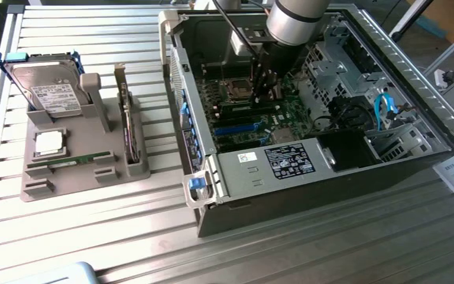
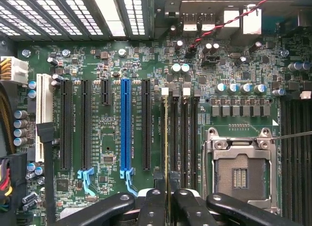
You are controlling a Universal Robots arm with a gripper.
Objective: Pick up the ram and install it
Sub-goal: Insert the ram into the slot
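Note:
My gripper reaches down into the open computer case, over the green motherboard. In the wrist view the two dark fingers stand close together, shut on the ram. The ram is a thin board seen edge-on, and my gripper holds it lengthwise along the first memory slot beside the processor socket. How deep the ram sits in that slot I cannot tell. Another green stick stands on edge in the grey holder outside the case.
The grey holder also carries a hard drive, a square silver chip and an upright dark card. Beside the ram are further black memory slots and a blue expansion slot. A labelled metal box and cables crowd the case.

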